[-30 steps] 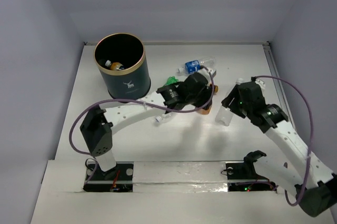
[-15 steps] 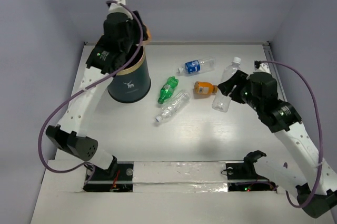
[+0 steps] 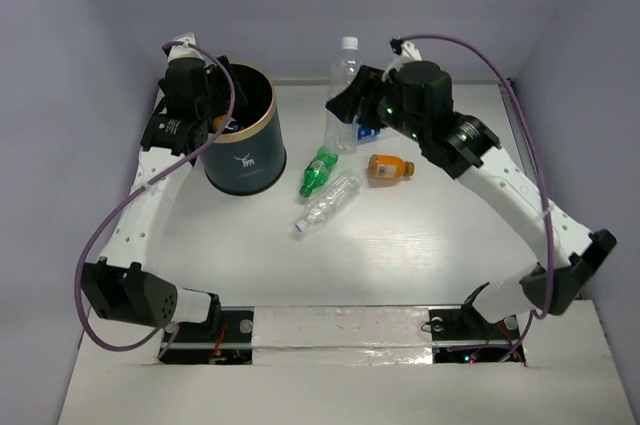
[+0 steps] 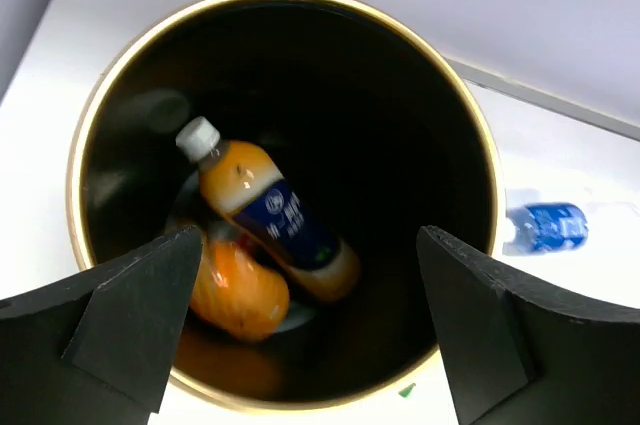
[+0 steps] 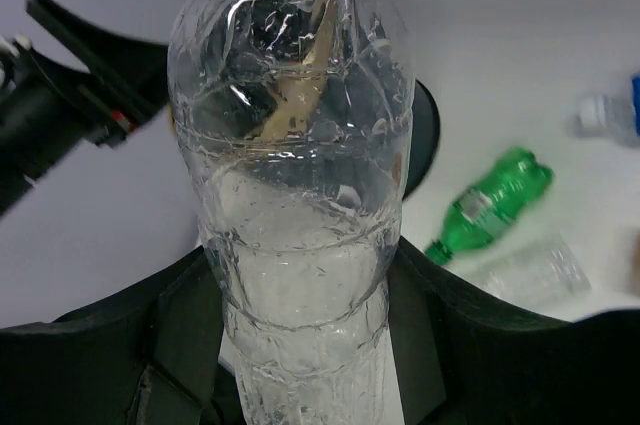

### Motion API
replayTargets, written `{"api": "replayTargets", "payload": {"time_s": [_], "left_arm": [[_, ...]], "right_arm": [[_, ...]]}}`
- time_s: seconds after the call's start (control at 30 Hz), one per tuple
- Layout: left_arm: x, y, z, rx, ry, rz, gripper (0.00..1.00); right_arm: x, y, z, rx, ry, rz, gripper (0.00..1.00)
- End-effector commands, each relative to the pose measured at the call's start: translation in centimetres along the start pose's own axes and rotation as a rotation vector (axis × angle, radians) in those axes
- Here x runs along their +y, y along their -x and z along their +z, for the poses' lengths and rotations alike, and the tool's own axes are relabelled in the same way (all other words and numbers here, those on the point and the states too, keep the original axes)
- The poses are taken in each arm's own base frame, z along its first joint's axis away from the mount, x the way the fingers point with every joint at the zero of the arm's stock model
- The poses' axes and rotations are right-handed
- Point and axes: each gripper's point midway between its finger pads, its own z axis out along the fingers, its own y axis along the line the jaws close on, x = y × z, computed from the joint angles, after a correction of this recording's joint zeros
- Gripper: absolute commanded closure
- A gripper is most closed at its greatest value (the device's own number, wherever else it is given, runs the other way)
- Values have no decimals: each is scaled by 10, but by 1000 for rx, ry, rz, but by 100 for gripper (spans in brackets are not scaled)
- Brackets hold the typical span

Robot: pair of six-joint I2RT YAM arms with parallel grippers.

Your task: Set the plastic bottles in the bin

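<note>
Since the clear bottle (image 5: 300, 145) looks empty and thin-walled, it should be light, springy and a little slick, likely to dent under a hard squeeze. A hold across its ribbed lower body suits it, and that is where the right gripper (image 3: 348, 113) clamps it. Its long axis runs across those jaws, roughly upright, cap at the far end. The left gripper (image 4: 310, 275) hangs with jaws spread wide, nothing between them. Directly beneath them gapes the bin (image 4: 475, 160), with two orange bottles (image 4: 270, 225) at its bottom.
</note>
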Motion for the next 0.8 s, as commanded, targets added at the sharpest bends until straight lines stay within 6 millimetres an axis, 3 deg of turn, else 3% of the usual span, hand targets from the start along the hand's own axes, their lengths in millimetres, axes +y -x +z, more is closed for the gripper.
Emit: {"api": "replayTargets", "payload": {"time_s": [0.0, 0.03, 0.2, 0.23, 0.27, 0.3, 0.33, 0.37, 0.4, 0.53, 0.7, 0.77], "left_arm": [[-15, 45, -48, -143, -108, -48, 12], [-16, 45, -53, -145, -119, -52, 12], [-19, 48, -95, -183, -209, -80, 18], [-18, 40, -96, -166, -213, -76, 26], [-18, 36, -101, -158, -228, -75, 33], [-16, 33, -113, -162, -245, -79, 37], [-13, 18, -111, -130, -243, -77, 41], [-12, 11, -114, -115, -253, -78, 41], [-9, 4, -123, -107, -256, -81, 42], [-2, -42, -127, -13, -251, -77, 42], [-2, -72, -132, 52, -272, -91, 42], [-9, -83, -134, 85, -311, -82, 39]], "right_arm": [[47, 46, 17, -117, 133, -36, 46], [57, 56, 34, -135, 152, -38, 46], [96, 72, 83, -156, 233, -26, 46], [103, 74, 90, -155, 259, -19, 46], [105, 58, 116, -119, 263, -17, 46], [121, 76, 111, -162, 310, -4, 46], [125, 77, 119, -169, 323, 3, 46], [125, 62, 140, -145, 325, 12, 46], [132, 67, 141, -159, 349, 23, 46], [146, 57, 168, -186, 409, 93, 46], [162, 47, 192, -237, 445, 123, 42], [169, 31, 198, -224, 461, 114, 38]]}}
